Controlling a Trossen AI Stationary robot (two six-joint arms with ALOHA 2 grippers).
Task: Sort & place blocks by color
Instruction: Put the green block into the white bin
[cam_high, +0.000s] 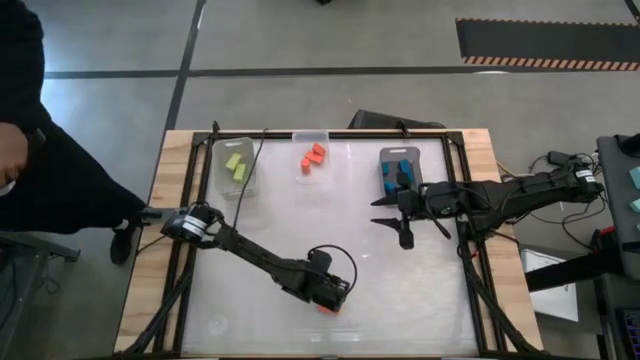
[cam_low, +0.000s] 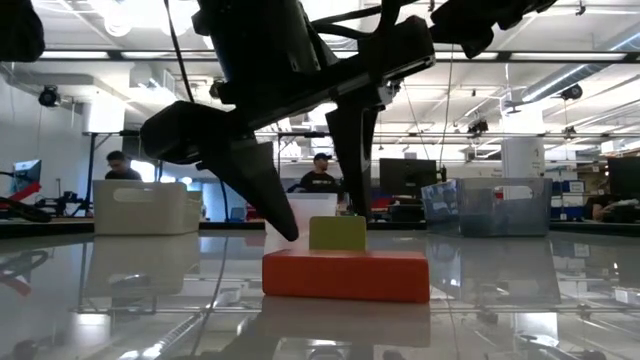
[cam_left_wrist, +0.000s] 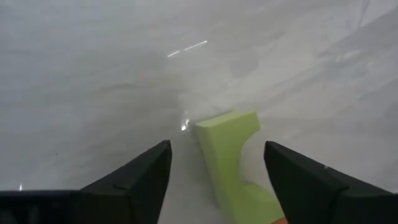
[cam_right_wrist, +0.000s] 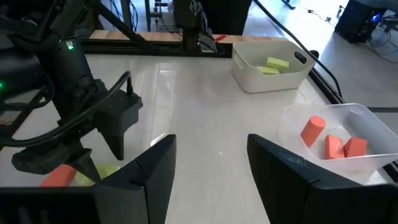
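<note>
A lime green block (cam_left_wrist: 229, 155) lies on the table right beside an orange-red bar (cam_low: 345, 275), near the table's front middle. My left gripper (cam_left_wrist: 217, 146) points steeply down over them, open. Its two fingers (cam_low: 262, 185) stand on either side of the green block with a gap on each side. In the high view only the orange bar (cam_high: 328, 307) peeks out under this gripper (cam_high: 327, 297). My right gripper (cam_high: 385, 212) hangs open above the table next to the blue blocks' bin, holding nothing.
Along the far edge stand a white bin (cam_high: 235, 167) with lime green blocks, a clear bin (cam_high: 313, 160) with orange-red blocks and a grey bin (cam_high: 400, 172) with blue blocks. A person in dark clothes (cam_high: 30, 150) stands past the table's left edge.
</note>
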